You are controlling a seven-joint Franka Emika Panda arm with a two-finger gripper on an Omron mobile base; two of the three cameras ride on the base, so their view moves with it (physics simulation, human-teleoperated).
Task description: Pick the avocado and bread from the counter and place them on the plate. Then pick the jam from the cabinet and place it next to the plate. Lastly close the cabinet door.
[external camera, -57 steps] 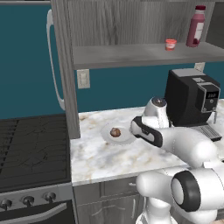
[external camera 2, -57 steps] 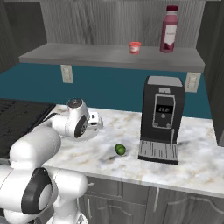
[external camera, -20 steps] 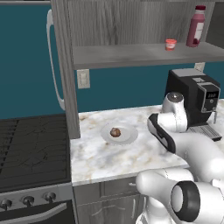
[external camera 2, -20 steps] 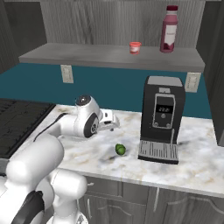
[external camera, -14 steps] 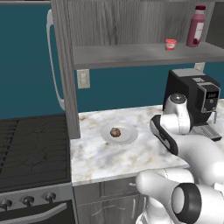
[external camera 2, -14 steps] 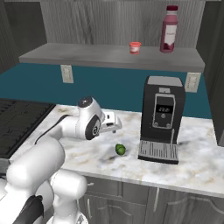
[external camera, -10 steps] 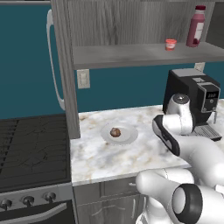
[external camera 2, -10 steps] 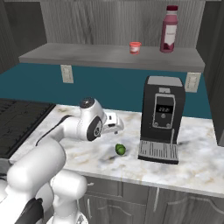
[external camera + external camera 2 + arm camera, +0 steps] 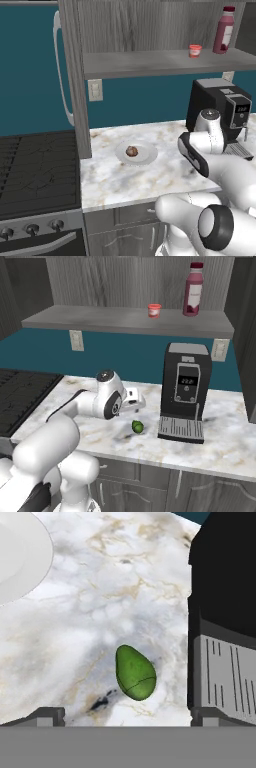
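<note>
Gripper (image 9: 127, 714) of mine hangs with fingers spread wide above the marble counter (image 9: 90, 612), empty. Left to right: the white plate (image 9: 20, 557), the green avocado (image 9: 135, 672) lying between my fingertips' line, the black coffee machine (image 9: 225, 612). My arm bends low over the counter.

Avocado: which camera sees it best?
The hand view. The avocado lies big and unblocked on the marble counter, beside the coffee machine, between the two fingertips. In the right base view it is a small green spot near the machine's tray. In the left base view the arm covers that area.
</note>
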